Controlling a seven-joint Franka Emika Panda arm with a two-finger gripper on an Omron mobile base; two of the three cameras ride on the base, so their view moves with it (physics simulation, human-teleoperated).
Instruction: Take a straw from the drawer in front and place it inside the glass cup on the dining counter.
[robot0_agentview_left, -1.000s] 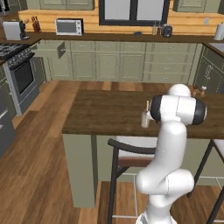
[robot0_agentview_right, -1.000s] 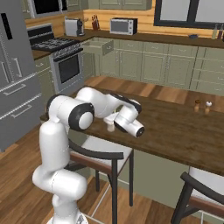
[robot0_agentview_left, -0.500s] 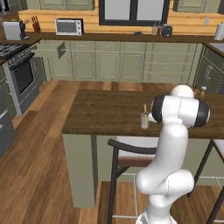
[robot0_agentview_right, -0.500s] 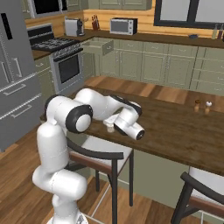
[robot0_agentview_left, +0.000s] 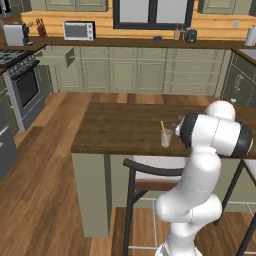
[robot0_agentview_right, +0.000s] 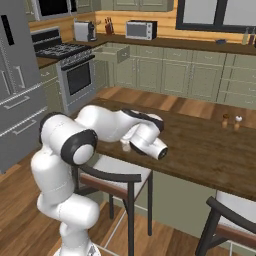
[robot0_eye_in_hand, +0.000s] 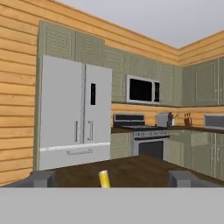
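Now arm folded low over dining counter (robot0_agentview_left: 115, 127), jaws wide, straw (robot0_agentview_left: 162, 127) tilted in glass cup (robot0_agentview_left: 166, 137)

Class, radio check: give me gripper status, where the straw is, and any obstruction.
Gripper open, straw just beyond the tips, not gripped. Straw standing tilted in glass cup on dining counter. No obstruction seen.

The straw (robot0_agentview_left: 162, 127) stands tilted in the glass cup (robot0_agentview_left: 166, 138) on the dining counter (robot0_agentview_left: 120, 130), a stool (robot0_agentview_left: 150, 172) below.
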